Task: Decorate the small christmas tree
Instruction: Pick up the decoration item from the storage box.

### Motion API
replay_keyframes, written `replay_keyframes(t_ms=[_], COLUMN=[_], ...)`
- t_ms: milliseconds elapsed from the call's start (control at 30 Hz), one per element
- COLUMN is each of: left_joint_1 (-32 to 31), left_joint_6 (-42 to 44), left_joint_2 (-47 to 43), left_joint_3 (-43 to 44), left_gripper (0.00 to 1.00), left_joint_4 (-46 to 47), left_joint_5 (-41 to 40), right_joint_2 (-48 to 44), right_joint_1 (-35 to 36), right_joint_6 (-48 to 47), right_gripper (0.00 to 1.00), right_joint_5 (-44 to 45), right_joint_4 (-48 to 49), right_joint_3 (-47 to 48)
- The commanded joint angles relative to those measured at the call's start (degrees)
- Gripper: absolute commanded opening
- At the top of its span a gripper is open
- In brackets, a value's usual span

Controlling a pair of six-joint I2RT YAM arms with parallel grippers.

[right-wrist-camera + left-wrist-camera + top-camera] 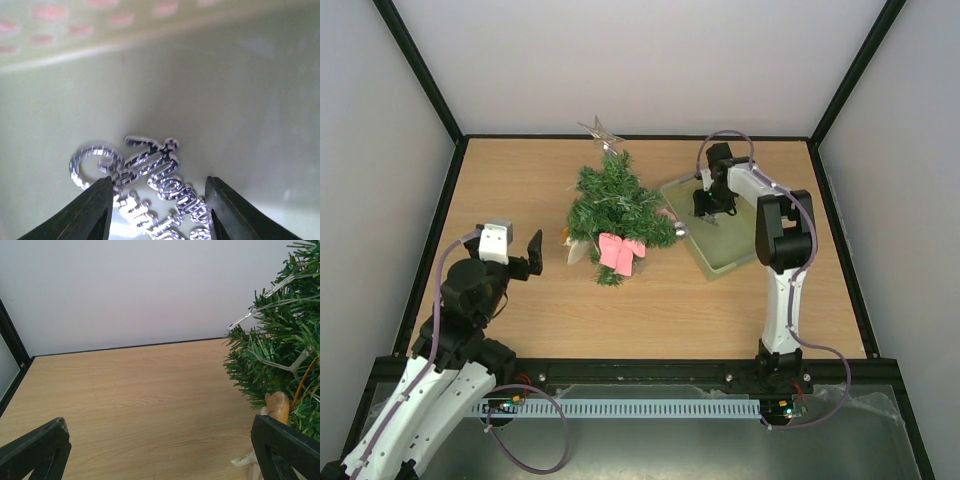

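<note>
1. Small christmas tree (617, 205) sits mid-desk (510, 190) between the two arms. Nearest the viewer, the left claw (530, 254) hangs just left of it, spread wide and empty.
2. Already on the tree: a pink bow (620, 252) on the near side, a light string (270, 302) through the branches, and a clear star (601, 132) at the far tip. It looks mostly dressed.
3. Farther right, inside the pale green basket (718, 266), the right claw (159, 192) is half spread. Its fingers (92, 210) straddle a silver script ornament (150, 165) lying flat, not yet lifted. That piece likely remains to be hung.
</note>
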Motion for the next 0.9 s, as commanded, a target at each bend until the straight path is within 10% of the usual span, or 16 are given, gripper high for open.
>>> replay_keyframes(t_ms=[0,867], left_joint_1=[-0.17,-0.61], left_joint_6=[0.38,0.30], left_joint_2=[-1.09,-0.52], left_joint_3=[0.00,0.19], left_gripper=[1.00,1.00], left_joint_4=[0.60,0.23], left_joint_5=[0.13,-0.36], right_joint_2=[-4.07,-7.03], right_joint_1=[-0.11,2.03], right_joint_6=[7.06,16.33], right_gripper=[0.49,0.59], right_joint_5=[-7.02,6.01], right_joint_4=[-1.29,9.60], right_joint_3=[-6.76,-11.15])
